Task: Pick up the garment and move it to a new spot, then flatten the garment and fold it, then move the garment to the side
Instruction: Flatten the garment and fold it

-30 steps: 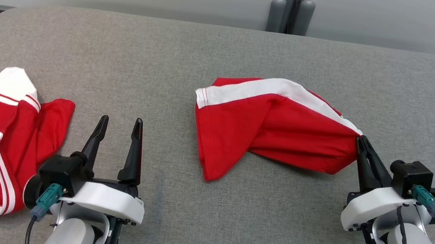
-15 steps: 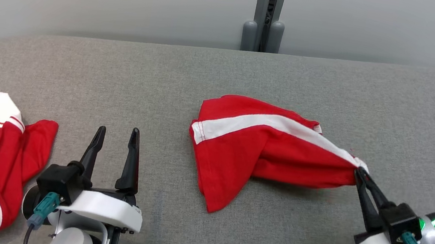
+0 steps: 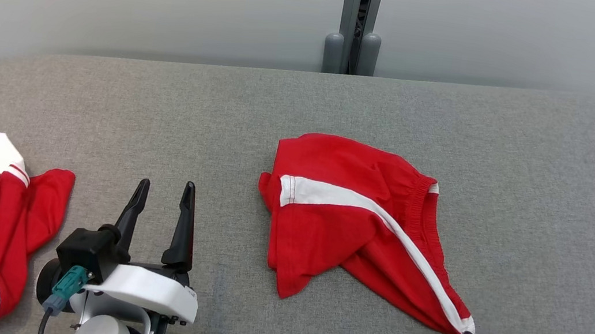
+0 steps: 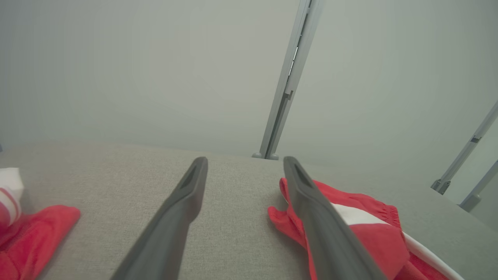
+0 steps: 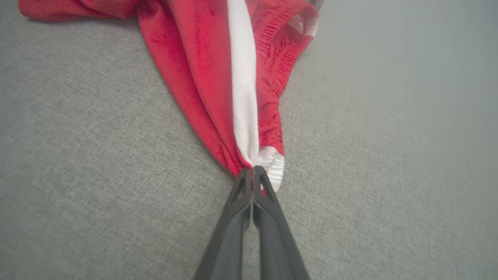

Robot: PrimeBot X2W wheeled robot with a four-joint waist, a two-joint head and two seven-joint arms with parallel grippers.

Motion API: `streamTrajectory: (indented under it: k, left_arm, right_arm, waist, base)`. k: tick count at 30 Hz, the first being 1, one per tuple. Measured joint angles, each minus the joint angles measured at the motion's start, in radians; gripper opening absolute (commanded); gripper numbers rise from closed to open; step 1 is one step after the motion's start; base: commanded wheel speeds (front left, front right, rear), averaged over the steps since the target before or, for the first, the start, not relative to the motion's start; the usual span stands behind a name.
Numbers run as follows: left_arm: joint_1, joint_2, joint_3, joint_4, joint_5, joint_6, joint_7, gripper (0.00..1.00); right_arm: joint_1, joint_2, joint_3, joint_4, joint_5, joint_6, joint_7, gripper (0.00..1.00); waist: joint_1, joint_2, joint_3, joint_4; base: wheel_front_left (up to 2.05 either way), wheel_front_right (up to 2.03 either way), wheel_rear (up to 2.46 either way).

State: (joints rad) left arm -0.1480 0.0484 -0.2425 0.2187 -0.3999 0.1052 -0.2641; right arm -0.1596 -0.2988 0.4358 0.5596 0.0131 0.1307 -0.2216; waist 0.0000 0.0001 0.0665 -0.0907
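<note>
Red garment (image 3: 348,221) lies mid-bench (image 3: 536,165), its long axis slanting toward the front right corner, where your right jaws are clamped on its striped end, while your left jaws stand wide and empty to its left.

You are finding no legible text in these views. No lettering, label, brand, number or sign is showing clearly enough on any surface for you to be reading it.
</note>
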Motion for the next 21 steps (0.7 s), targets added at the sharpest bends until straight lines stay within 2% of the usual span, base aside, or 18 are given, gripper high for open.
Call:
streamTrajectory:
  k: [4, 7, 13, 21]
  left_arm:
    - [0.0, 0.0, -0.001, 0.011, 0.0, 0.0, 0.0, 1.0]
    - [0.0, 0.0, 0.001, 0.018, 0.0, 0.0, 0.0, 1.0]
    - [0.01, 0.0, 0.006, 0.024, 0.001, 0.0, 0.0, 1.0]
    - [0.016, 0.0, 0.005, 0.021, 0.002, 0.0, 0.0, 1.0]
  right_arm:
    - [-0.008, 0.002, 0.038, 0.048, 0.067, 0.0, 0.013, 1.0]
    - [-0.032, 0.008, 0.023, 0.058, 0.108, 0.0, 0.002, 1.0]
    - [-0.068, 0.044, -0.064, 0.001, 0.19, 0.0, -0.027, 1.0]
    - [-0.073, 0.118, -0.24, -0.081, 0.246, 0.0, -0.038, 1.0]
  waist:
    - [0.0, 0.0, -0.007, 0.005]
    - [0.0, 0.0, -0.013, 0.005]
    - [0.0, 0.0, -0.029, 0.0]
    - [0.0, 0.0, -0.036, -0.01]
  base:
    - [0.0, 0.0, 0.0]
    - [0.0, 0.0, 0.0]
    - [0.0, 0.0, 0.0]
    - [0.0, 0.0, 0.0]
